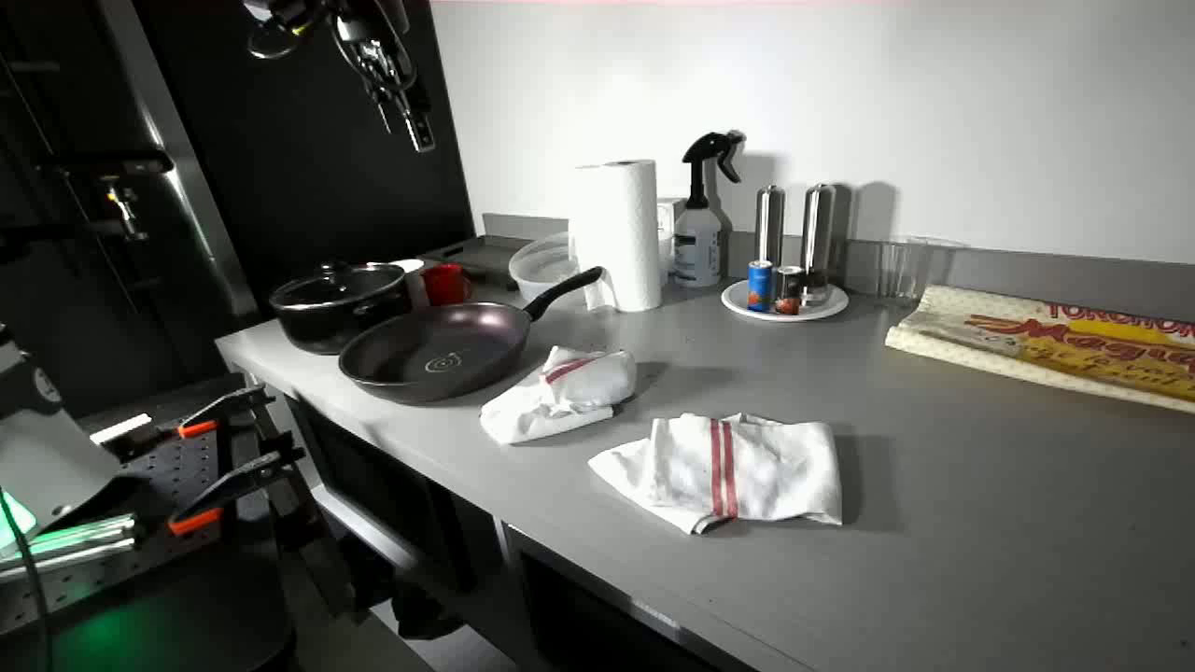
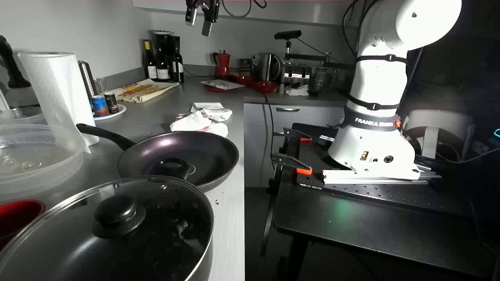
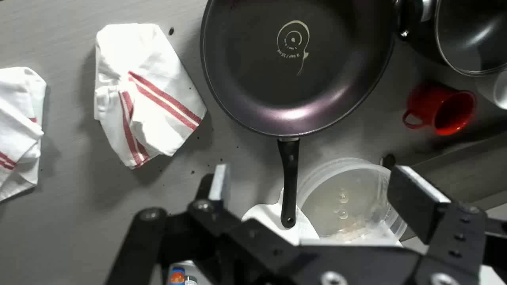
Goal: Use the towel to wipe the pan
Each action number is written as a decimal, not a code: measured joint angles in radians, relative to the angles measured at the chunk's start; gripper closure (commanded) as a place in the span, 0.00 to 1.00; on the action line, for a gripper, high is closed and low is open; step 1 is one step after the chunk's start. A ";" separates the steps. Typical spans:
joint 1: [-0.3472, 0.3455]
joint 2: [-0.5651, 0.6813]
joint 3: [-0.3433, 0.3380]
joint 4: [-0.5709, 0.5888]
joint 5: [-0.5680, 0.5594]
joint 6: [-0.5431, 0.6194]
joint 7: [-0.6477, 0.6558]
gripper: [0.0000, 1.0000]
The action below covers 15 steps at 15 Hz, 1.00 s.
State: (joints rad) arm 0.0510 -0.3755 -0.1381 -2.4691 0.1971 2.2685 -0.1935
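My pincer [image 3: 319,184] is released: in the wrist view its two fingers [image 3: 219,184] stand wide apart, and in both exterior views it hangs high above the grey counter [image 1: 980,523]. The pan [image 1: 434,350] sits flat on that counter; in an exterior view I see it toward the left, close to the near edge, its black handle [image 1: 565,291] slanting to the far right, in front of a white paper roll [image 1: 624,238]. One rumpled towel [image 1: 565,397], white with red stripes, lies just right of the pan; the wrist view shows a narrow gap between them. A second striped towel [image 1: 770,471] lies farther right and nearer, loosely folded and apart from the first. Left of the pan stands a black pot [image 1: 317,325] under a glass lid [image 1: 341,285]; its side handle comes so close to the pan's rim that I cannot tell whether they touch. A red cup [image 1: 446,283] stands beyond the pan on the far side, and a clear tub [image 1: 534,273] is just left of the paper roll. Right of the roll come a spray bottle [image 1: 698,245], then a white plate [image 1: 734,297] bearing two small cans [image 1: 760,287], with two steel mills [image 1: 817,229] at its far side. At the far right lies a folded printed cloth [image 1: 1064,350] with bold lettering. In an exterior view my white arm [image 2: 381,84] rises at the right over a black table [image 2: 371,222], while farther off I make out dark bottles [image 2: 163,74], a red coffee pot [image 2: 223,63] and a steel kettle [image 2: 267,68].
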 measured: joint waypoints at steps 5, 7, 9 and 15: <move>0.000 0.000 0.000 0.000 0.000 0.000 0.000 0.00; 0.000 0.000 0.000 0.000 0.000 0.000 0.000 0.00; 0.000 0.000 0.000 0.000 0.000 0.000 0.000 0.00; -0.018 0.061 0.019 0.026 -0.001 0.014 0.045 0.00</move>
State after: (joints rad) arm 0.0331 -0.3149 -0.1194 -2.4428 0.1963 2.2822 -0.1486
